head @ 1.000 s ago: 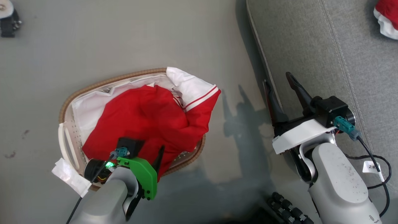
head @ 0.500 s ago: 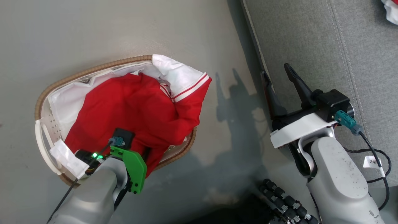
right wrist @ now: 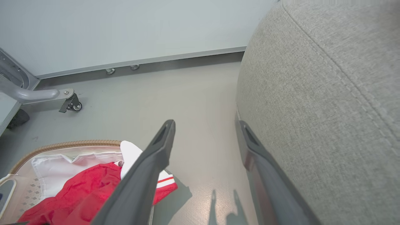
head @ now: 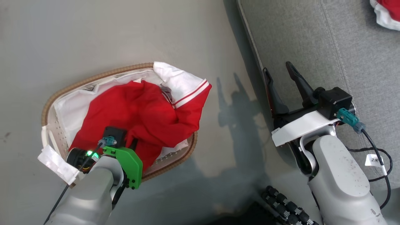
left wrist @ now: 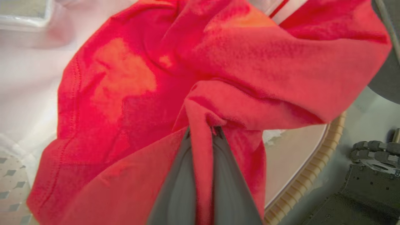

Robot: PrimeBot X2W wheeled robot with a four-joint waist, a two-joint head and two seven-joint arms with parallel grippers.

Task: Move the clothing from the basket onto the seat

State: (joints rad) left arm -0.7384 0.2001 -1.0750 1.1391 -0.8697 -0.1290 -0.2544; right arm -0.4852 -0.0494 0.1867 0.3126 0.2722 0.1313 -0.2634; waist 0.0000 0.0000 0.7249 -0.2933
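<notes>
The basket [head: 93, 76] stands on the grey floor at the left, holding red clothing [head: 147, 115] whose white striped cuff hangs over the far rim. My left gripper [head: 132, 145] reaches down into the near side of the pile. In the left wrist view that gripper [left wrist: 203, 131] is shut on a raised fold of the red clothing [left wrist: 250, 62], above the basket's rim [left wrist: 312, 175]. My right gripper [head: 277, 67] is open and holds nothing, beside the edge of the grey seat [head: 312, 37]. The right wrist view shows the right gripper [right wrist: 207, 125] between the basket [right wrist: 62, 145] and the seat [right wrist: 328, 93].
Another red and white garment [head: 384, 12] lies at the far right of the seat. A grey frame on a caster [right wrist: 70, 104] stands by the wall behind the basket. My dark base [head: 281, 203] sits at the bottom, near the basket.
My left gripper has shut on a fold of the red clothing, which now bunches up around its fingers. The head camera has shifted. The right gripper stays open.
</notes>
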